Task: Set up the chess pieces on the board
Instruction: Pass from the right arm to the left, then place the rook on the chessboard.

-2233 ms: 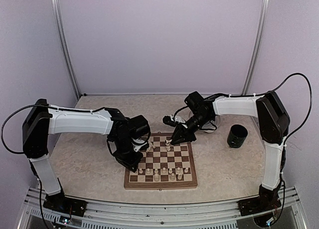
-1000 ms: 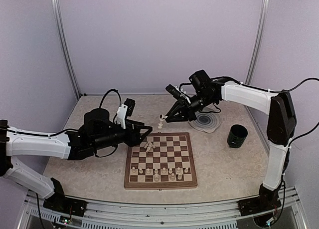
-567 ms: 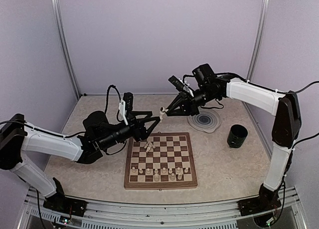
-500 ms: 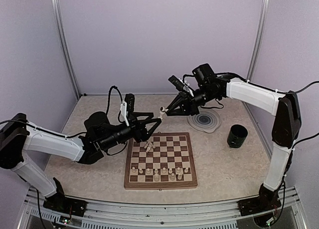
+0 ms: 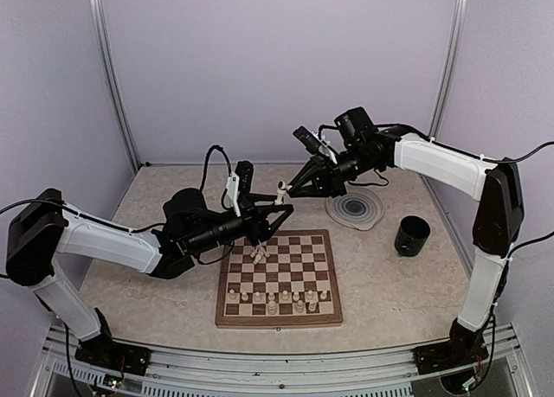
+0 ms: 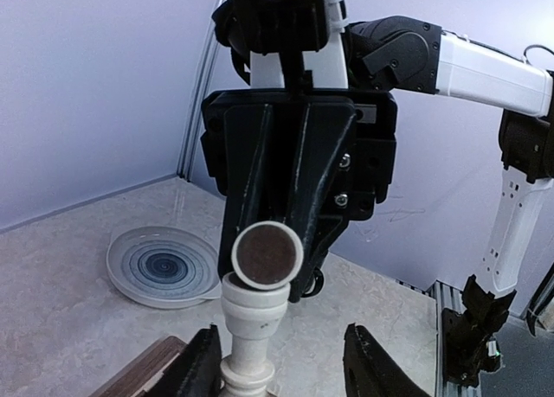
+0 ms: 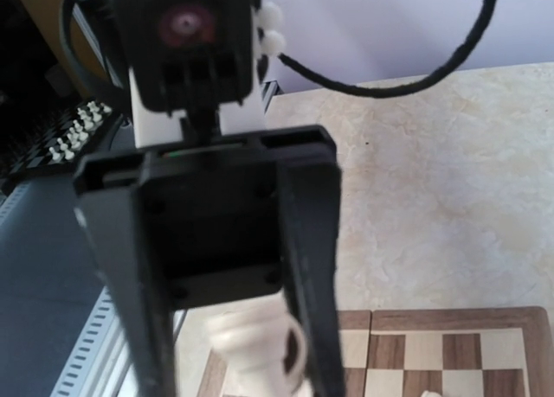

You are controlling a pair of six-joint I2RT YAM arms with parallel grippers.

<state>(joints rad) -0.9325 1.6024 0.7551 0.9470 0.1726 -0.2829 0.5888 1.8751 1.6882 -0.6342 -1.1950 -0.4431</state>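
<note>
My right gripper (image 5: 288, 189) is shut on a pale chess piece (image 5: 281, 189), held in the air above the far half of the board (image 5: 279, 321). In the left wrist view the chess piece (image 6: 253, 319) hangs with its brown felt base towards the camera, in front of the right gripper's black fingers (image 6: 316, 198). My left gripper (image 5: 282, 210) (image 6: 281, 362) is open around the piece's stem, which sits close to the left finger with a gap on the right. Other chess pieces (image 5: 277, 298) stand in the near rows, and a few (image 5: 258, 253) lie in a heap.
A round grey-ringed plate (image 5: 355, 209) (image 6: 163, 265) lies behind the board on the right. A dark cup (image 5: 412, 235) stands further right. The right wrist view is filled by the left gripper's black body (image 7: 208, 224), with part of the board (image 7: 450, 354) below it.
My right gripper lifted the piece off the board and carried it up and back. My left arm swung up from beside the board, and its open jaws now flank the piece.
</note>
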